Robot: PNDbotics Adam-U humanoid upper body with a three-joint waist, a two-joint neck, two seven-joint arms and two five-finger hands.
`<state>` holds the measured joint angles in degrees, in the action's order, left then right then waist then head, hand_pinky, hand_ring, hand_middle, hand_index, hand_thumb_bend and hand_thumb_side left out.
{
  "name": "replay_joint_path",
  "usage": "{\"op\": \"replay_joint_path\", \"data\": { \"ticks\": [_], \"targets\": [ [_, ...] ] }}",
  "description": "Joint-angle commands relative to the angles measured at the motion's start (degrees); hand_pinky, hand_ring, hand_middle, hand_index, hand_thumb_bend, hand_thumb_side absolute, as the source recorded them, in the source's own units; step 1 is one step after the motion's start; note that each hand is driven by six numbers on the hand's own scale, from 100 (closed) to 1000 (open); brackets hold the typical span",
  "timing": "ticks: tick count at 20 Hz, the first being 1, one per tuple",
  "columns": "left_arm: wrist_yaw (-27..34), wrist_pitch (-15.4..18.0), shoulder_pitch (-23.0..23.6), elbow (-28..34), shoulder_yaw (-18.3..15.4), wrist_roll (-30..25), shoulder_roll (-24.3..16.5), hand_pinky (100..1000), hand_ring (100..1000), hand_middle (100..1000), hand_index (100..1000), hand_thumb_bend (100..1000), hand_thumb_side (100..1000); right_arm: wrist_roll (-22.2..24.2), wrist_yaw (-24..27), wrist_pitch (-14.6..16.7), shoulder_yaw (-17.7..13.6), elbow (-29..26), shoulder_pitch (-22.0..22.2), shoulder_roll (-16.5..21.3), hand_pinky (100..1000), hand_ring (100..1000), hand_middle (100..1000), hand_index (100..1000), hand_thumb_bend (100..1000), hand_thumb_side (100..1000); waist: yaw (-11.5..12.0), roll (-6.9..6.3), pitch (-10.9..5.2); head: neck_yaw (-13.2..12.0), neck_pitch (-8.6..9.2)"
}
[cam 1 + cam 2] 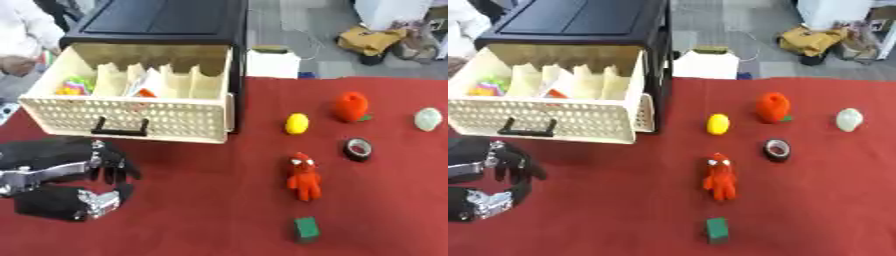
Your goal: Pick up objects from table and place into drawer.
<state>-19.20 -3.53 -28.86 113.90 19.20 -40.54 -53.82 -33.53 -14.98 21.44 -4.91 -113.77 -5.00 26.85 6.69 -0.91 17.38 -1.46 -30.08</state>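
Currently: my left hand, fingers curled, empty, near-left. Drawer open just beyond it. Nearest item, red figure, mid-table right; best approached from above, gripping its body.

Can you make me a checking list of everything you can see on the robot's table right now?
Surface: red cloth table.
Job's things: cream drawer pulled open, colourful bits inside; on the cloth a yellow lemon, orange fruit, pale round thing, tape roll, red plush figure, green block.
Clutter: white box behind the table.
Hands: left hand near the lower left, fingers curled, holding nothing; right hand not seen.
Cables: thin white one on the floor behind the table.
Surroundings: black cabinet around the drawer; yellow bag on the floor.
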Motion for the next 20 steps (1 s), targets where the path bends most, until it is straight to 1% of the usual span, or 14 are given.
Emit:
{"op": "replay_joint_path", "data": {
  "ticks": [1, 4, 8, 12, 20],
  "targets": [
    [0.08, -1.17, -0.95, 0.7, -0.3, -1.32, -0.98, 626, 664, 627, 856, 100, 1000, 0.06, 0.22, -0.26, -0.42, -0.82, -0.36, 0.38, 691, 748, 593, 720, 100, 907, -0.11, 0.01, -0.71, -0.38, 0.74],
    [0.05, -2.49, -1.24, 0.7, -0.54, -1.67, -0.7, 637, 671, 636, 858, 100, 1000, 0.15, 0.19, -0.39, -0.46, -0.82, -0.4, 0.11, 691, 747, 592, 719, 100, 905, -0.17, 0.04, -0.57, -0.49, 0.88],
    [-0.74, -3.86, -1.4, 0.7, -0.98, -1.47, -0.53, 625, 660, 626, 853, 100, 1000, 0.48, 0.19, -0.29, -0.43, -0.82, -0.48, -0.34, 696, 748, 595, 721, 100, 897, -0.25, 0.07, -0.34, -0.58, 1.12],
    [-1.7, -4.36, -1.81, 0.7, -1.49, -0.71, -0.37, 608, 644, 606, 847, 100, 1000, 1.13, 0.21, -0.17, -0.35, -0.82, -0.49, -0.67, 698, 749, 595, 721, 100, 894, -0.37, 0.11, -0.13, -0.65, 1.34],
    [-3.81, -5.31, -3.18, 0.7, -2.0, 0.36, -0.01, 598, 634, 602, 842, 100, 1000, 1.86, 0.39, -0.6, -0.37, -0.82, -0.78, -1.34, 700, 748, 595, 719, 100, 884, -0.55, 0.11, 0.14, -0.9, 1.75]
  ]
}}
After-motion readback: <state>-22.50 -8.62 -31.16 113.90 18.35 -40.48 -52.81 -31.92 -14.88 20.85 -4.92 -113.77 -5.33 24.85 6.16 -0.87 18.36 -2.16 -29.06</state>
